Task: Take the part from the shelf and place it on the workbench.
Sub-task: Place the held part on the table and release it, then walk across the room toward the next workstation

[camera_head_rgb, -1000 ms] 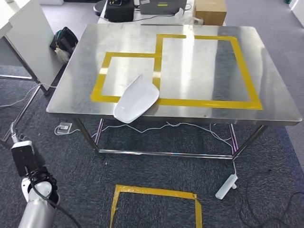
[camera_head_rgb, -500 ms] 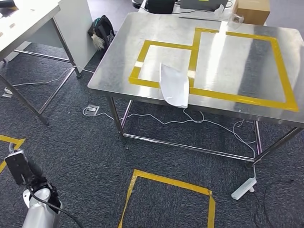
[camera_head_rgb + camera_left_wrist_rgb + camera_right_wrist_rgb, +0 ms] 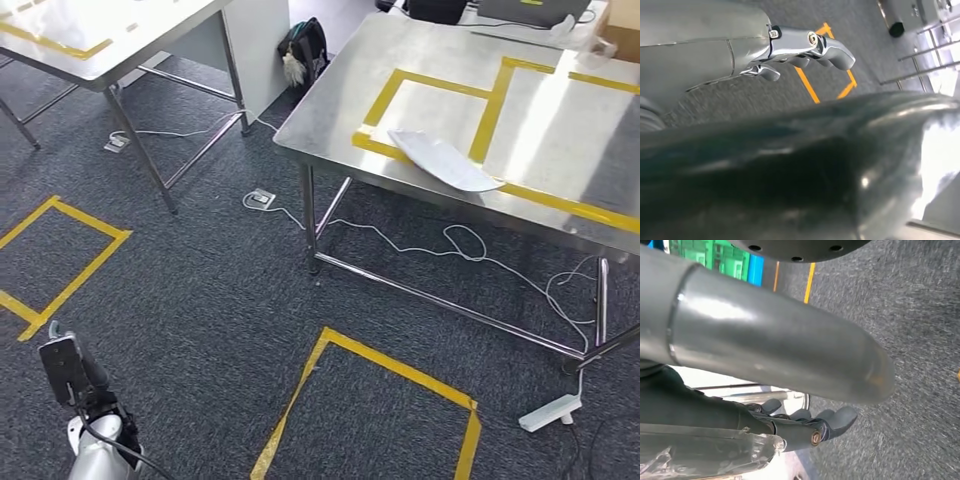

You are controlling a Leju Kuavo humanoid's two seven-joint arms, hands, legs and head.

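Note:
The white curved part (image 3: 445, 160) lies flat on the steel workbench (image 3: 332, 110), across the near side of a yellow tape rectangle (image 3: 423, 85). My left arm (image 3: 94, 455) hangs low at the picture's lower left, far from the bench. In the left wrist view my left hand (image 3: 806, 47) hangs over the carpet with its fingers stretched out and nothing in them. The right wrist view has my right hand (image 3: 806, 427) hanging beside my body, fingers extended and holding nothing.
A second table (image 3: 113, 35) stands at the far left. Yellow tape squares (image 3: 377, 400) mark the grey carpet. Cables and a white power strip (image 3: 551, 412) lie under the workbench. A black bag (image 3: 302, 50) sits between the tables. Green crates (image 3: 715, 257) stand behind me.
The camera has swung left: the workbench has slid to the picture's right, more of the second table shows, and another floor square has come into sight. The part stays on the bench.

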